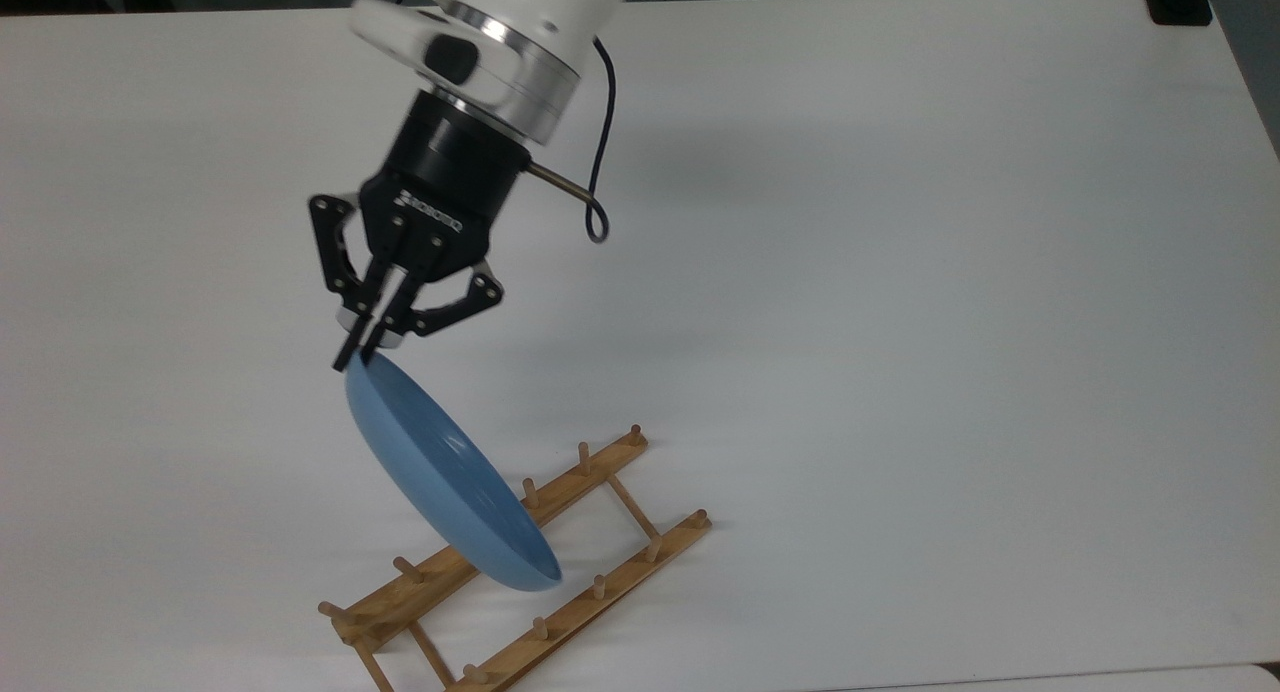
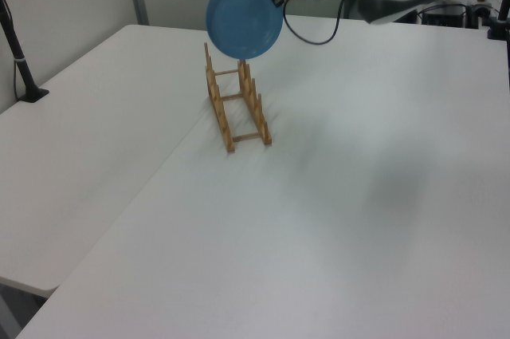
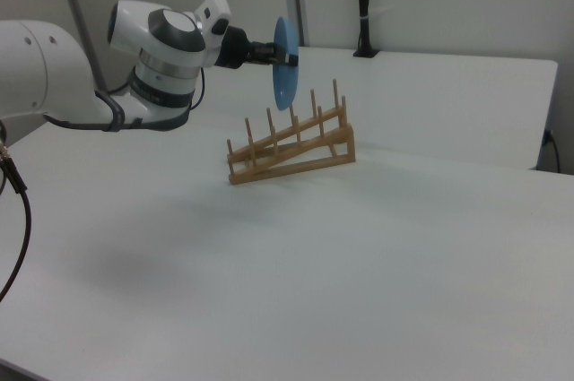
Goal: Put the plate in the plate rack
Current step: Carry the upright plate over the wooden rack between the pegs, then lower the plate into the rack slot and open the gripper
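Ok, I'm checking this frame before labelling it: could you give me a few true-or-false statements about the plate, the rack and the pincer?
1. The pincer grips the plate by its rim. True.
2. The plate lies flat on the table. False: it is held in the air, nearly on edge, above the plate rack.
3. The plate rack stands on the table with its pegs pointing up. True.
4. The plate rack already holds another plate. False: its slots are empty.
5. The plate is red. False: it is light blue.

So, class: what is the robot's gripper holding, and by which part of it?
The gripper is shut on the light-blue plate, pinching its rim at the upper edge, above the plate rack.
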Tool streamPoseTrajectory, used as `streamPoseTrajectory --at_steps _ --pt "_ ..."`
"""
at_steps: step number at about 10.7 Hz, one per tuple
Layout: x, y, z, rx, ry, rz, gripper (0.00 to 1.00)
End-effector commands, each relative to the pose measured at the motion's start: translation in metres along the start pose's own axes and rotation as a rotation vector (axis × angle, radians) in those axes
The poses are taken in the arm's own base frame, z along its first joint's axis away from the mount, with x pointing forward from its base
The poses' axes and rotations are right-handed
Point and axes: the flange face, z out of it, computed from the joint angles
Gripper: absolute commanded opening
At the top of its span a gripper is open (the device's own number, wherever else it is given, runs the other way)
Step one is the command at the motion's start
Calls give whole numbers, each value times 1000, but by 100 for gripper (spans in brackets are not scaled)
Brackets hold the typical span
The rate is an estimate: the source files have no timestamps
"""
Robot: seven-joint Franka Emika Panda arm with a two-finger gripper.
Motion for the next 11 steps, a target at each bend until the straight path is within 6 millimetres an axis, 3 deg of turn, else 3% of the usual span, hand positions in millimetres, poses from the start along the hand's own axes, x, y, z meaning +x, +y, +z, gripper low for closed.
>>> streamPoseTrajectory --at_steps 1,3,8,11 --pt "-19 -30 12 -20 45 -13 0" --pt "-30 -46 24 -21 41 -46 0" --pt "-54 -61 46 -34 42 -131 0" --pt "-60 -73 49 -23 40 -141 0"
